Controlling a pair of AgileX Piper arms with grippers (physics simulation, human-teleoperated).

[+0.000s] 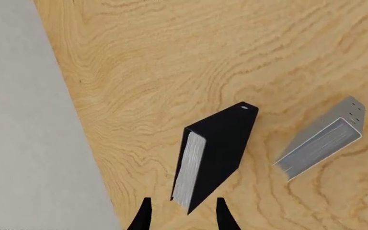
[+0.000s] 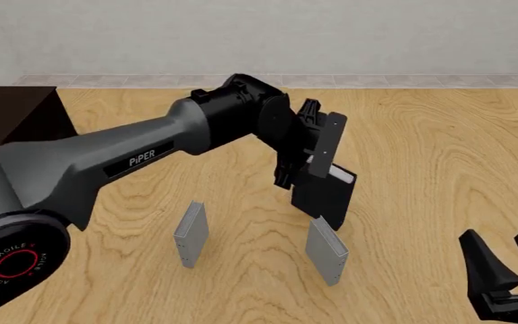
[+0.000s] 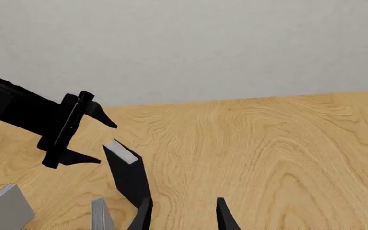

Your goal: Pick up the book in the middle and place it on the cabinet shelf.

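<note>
Left hand (image 2: pixel 297 177) over the black book (image 2: pixel 328 196) at bench (image 2: pixel 421 148) centre.
"PiPER" marks the left arm (image 2: pixel 142 158), "AGILEX" its base. That hand's fingers are still short of the upright book, spread, gripping nothing; the right hand (image 2: pixel 504 260) gapes empty at 4 o'clock; the cabinet shelf (image 2: pixel 11 115) sits at 10 o'clock.

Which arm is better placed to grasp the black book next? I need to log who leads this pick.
Left. The left gripper hangs open right over the book, its fingers still short of the top edge. The right gripper sits low at the table's near right, apart from the book.
</note>
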